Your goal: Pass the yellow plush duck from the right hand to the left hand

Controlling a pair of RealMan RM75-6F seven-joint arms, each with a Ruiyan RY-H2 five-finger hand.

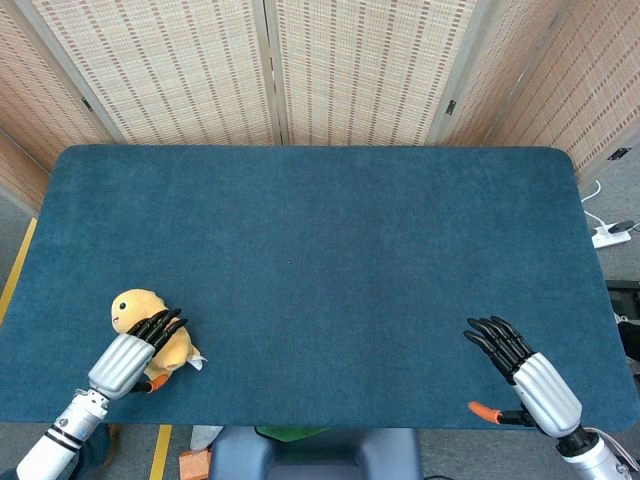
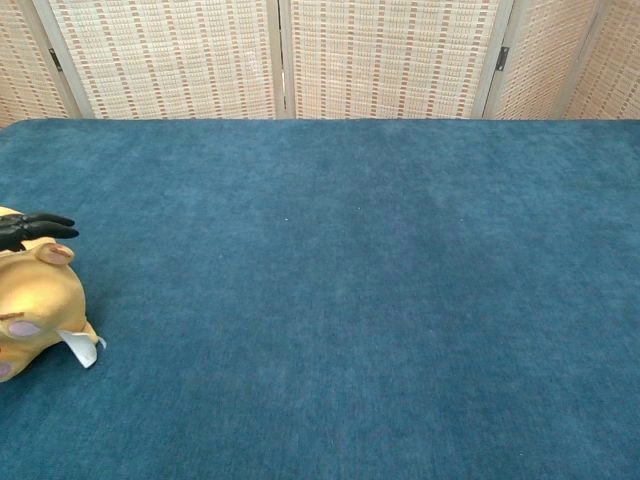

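Note:
The yellow plush duck (image 1: 137,309) lies on the blue table near its front left corner, its white tag (image 1: 196,361) sticking out to the right. My left hand (image 1: 125,358) sits at its near left side, with straightened fingers reaching over the duck's back and not curled around it. In the chest view the duck (image 2: 35,310) rests at the left edge with the left hand's black fingertips (image 2: 38,225) stretched flat above it. My right hand (image 1: 528,368) hovers by the front right edge of the table, fingers spread, holding nothing. It does not show in the chest view.
The blue cloth table (image 1: 320,240) fills both views. Woven screens (image 1: 350,70) stand behind its far edge. A power strip (image 1: 610,236) lies on the floor off the right side. Both hands are close to the table's near edge.

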